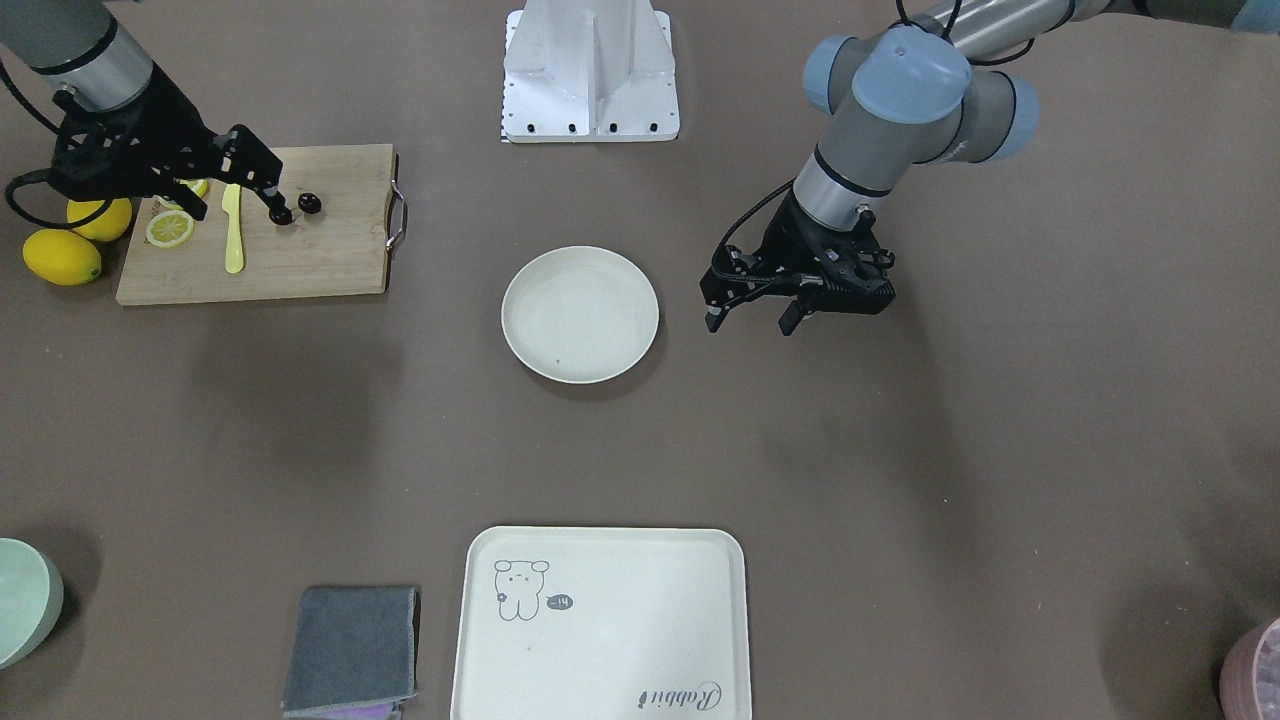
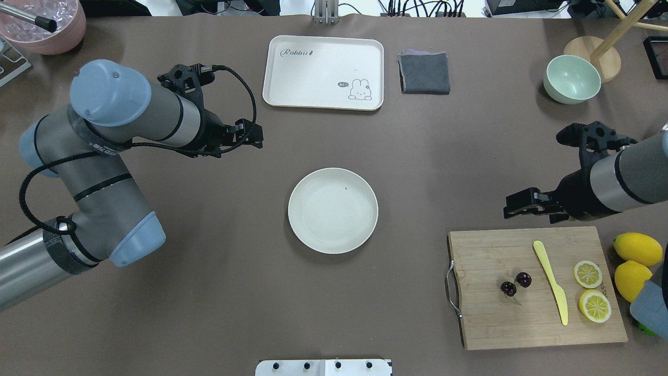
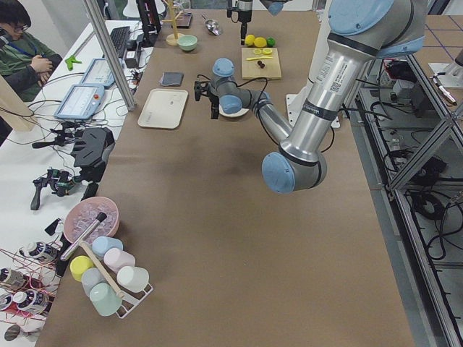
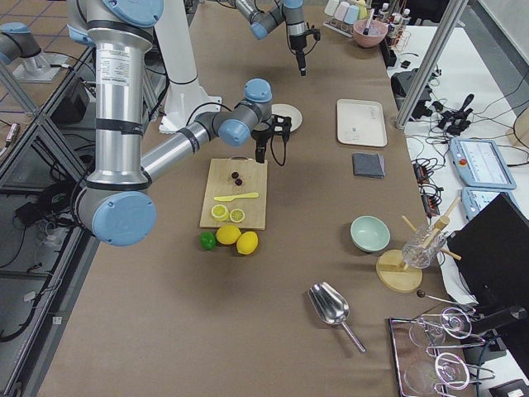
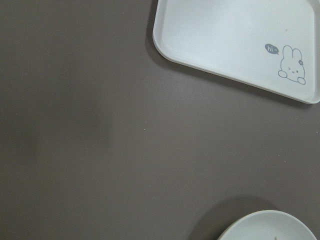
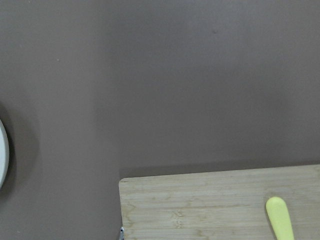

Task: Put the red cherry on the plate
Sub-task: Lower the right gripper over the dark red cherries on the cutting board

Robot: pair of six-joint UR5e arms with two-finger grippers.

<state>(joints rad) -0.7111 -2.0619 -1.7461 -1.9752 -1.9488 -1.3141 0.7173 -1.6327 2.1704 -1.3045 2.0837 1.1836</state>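
Note:
The red cherry (image 2: 515,283), two dark cherries (image 1: 310,203) joined by stems, lies on the wooden cutting board (image 2: 522,329), towards its handle end. The cream plate (image 2: 333,210) sits bare mid-table (image 1: 580,314). My right gripper (image 2: 522,204) hangs open above the table just past the board's far edge, apart from the cherry; in the front view its fingertip (image 1: 281,212) overlaps one cherry. On the plate's other side, my left gripper (image 1: 750,322) hovers open over bare table with nothing in it. The left wrist view catches the plate's rim (image 5: 270,227) and part of a tray.
On the board also lie a yellow knife (image 2: 550,282) and two lemon halves (image 2: 588,273); whole lemons (image 2: 637,249) sit beside it. A rabbit-print tray (image 2: 323,73), a grey cloth (image 2: 424,73), a mint bowl (image 2: 571,79) and a pink bowl (image 2: 44,23) line the far side.

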